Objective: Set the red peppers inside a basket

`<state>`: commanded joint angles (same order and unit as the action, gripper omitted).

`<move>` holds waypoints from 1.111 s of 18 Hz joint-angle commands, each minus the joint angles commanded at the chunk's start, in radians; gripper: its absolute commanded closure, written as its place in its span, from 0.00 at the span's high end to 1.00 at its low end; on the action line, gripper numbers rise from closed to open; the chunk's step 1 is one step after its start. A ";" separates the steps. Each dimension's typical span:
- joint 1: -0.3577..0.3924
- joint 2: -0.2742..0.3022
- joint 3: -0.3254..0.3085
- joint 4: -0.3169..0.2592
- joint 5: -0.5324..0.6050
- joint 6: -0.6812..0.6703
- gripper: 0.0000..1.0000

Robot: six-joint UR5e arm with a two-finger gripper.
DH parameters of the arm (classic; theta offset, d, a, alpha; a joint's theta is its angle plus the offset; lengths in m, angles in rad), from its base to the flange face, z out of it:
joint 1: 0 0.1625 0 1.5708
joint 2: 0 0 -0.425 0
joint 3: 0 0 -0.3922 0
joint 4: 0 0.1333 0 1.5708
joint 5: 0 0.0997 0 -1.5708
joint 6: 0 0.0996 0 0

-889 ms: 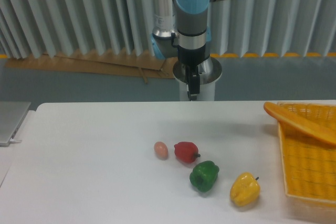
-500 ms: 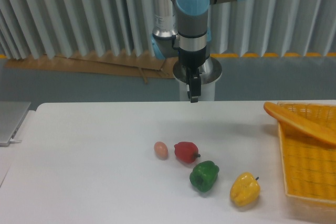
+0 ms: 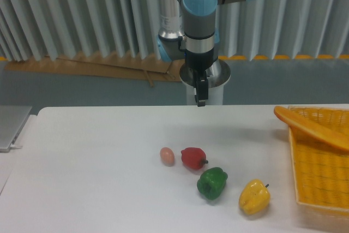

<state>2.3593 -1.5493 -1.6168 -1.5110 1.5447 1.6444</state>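
Gripper: your gripper hangs above the far edge of the table, well behind the red pepper and up in the air. It carries nothing. You see it edge-on, so you cannot tell how wide the fingers stand.
Red pepper: it lies on the table near the middle, on its side, with the short dark stem pointing right. This is the 1 thing you have to move.
Egg: a small pinkish egg sits just left of the red pepper, close but apart. You should come down so the fingers do not knock it.
Green pepper: it sits just in front and to the right of the red pepper, nearly touching. That leaves little room on that side for a finger.
Yellow pepper: it lies further right of the red pepper, past the green one, out of your way.
Basket: the orange basket stands well to the right of the red pepper, at the table's edge, with its handle bar lying across the far-left corner. Its open top looks free to drop into.
Stage: approach not yet made; you likely need to bring the gripper forward and down over the red pepper.
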 joint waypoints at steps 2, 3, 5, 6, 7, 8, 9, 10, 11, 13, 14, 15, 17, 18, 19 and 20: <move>0.000 -0.002 0.000 0.000 0.000 0.000 1.00; 0.000 0.000 0.000 0.000 0.000 0.000 1.00; 0.000 0.000 0.000 0.000 0.000 0.000 1.00; 0.000 0.000 0.000 0.002 0.000 0.000 1.00; 0.000 0.000 0.000 0.000 0.000 0.002 1.00; 0.000 0.000 0.000 0.002 0.000 0.000 1.00; 0.000 0.000 0.000 0.002 0.000 0.000 1.00; 0.000 0.000 0.000 0.002 0.000 0.002 1.00; 0.000 0.000 0.000 0.002 0.000 0.002 1.00; 0.000 0.000 0.000 0.002 0.000 0.002 1.00; 0.000 0.000 0.000 0.000 0.000 0.003 1.00; 0.000 0.000 0.000 0.002 0.002 0.002 1.00; 0.002 0.000 0.000 0.002 0.002 0.011 1.00; 0.002 0.002 -0.002 0.002 0.003 0.008 1.00; 0.000 0.002 -0.002 0.002 0.006 -0.001 1.00; 0.000 0.000 -0.002 0.000 0.008 -0.011 1.00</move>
<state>2.3593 -1.5493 -1.6183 -1.5110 1.5524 1.6338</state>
